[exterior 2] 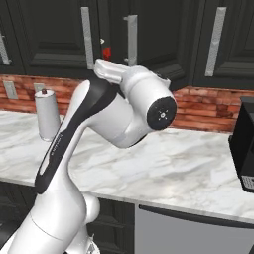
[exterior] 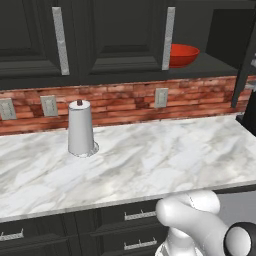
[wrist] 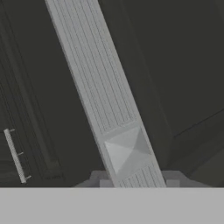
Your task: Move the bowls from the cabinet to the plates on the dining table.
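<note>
In the hand view, a silver bar handle (wrist: 109,109) is seen very close, running from the upper left of the frame down to the lower centre, with its mounting block (wrist: 127,151) just above the bottom edge. Whether the gripper is clenched on this handle or released from it cannot be told, since the finger tips are not made out. Behind the handle, the dark panelled face of the cabinet (wrist: 175,65) is shown.

In the left base view, a marble counter (exterior: 150,160) is spread across the middle of the frame, and black drawers (exterior: 120,220) with short handles are seen below it. A white paper towel roll (exterior: 80,129) is stood upright at the centre left of the counter. A brick wall (exterior: 120,102) with outlets is seen behind it. Farthest, at the upper right of the frame, the cabinet door (exterior: 245,65) is swung open, and a red bowl (exterior: 182,55) is seen resting on the shelf inside. In the right base view, a dark appliance (exterior 2: 244,144) is set at the right edge.
</note>
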{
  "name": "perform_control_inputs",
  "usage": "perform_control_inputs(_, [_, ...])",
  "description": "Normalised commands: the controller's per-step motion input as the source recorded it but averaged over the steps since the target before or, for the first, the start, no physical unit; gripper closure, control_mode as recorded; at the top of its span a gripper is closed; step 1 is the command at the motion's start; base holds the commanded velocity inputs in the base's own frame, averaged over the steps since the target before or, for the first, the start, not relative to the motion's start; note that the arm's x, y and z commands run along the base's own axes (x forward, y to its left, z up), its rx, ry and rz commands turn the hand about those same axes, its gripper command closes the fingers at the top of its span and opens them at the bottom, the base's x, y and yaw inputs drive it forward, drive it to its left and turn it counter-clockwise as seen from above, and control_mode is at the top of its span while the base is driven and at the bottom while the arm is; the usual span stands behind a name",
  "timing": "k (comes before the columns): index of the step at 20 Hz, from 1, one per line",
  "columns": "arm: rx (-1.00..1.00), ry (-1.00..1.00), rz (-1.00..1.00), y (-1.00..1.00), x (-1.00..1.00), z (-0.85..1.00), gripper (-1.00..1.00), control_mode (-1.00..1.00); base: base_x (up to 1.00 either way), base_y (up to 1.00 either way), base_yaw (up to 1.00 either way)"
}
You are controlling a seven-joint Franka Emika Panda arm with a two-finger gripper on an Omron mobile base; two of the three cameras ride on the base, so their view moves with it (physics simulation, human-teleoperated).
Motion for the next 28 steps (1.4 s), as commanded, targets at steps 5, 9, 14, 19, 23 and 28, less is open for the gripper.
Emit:
perform_control_inputs(5, [0.01,-0.07,-0.07,0.1,-0.53,0.04,-1.0,-1.0,0.0,0.0,0.0])
perform_control_inputs(9, [0.0,-0.05,-0.12,0.13,-0.46,0.0,-1.0,-1.0,0.0,0.0,0.0])
perform_control_inputs(14, [0.0,-0.05,-0.12,0.12,-0.44,0.0,-1.0,-1.0,0.0,0.0,0.0])
perform_control_inputs(19, [0.0,-0.06,-0.11,0.2,-0.45,0.06,-1.0,-1.0,0.0,0.0,0.0])
perform_control_inputs(23, [0.0,-0.09,-0.06,0.32,-0.43,0.17,-1.0,-1.0,0.0,0.0,0.0])
perform_control_inputs(28, [-0.02,-0.1,-0.04,0.47,-0.21,0.19,-1.0,-1.0,0.0,0.0,0.0])
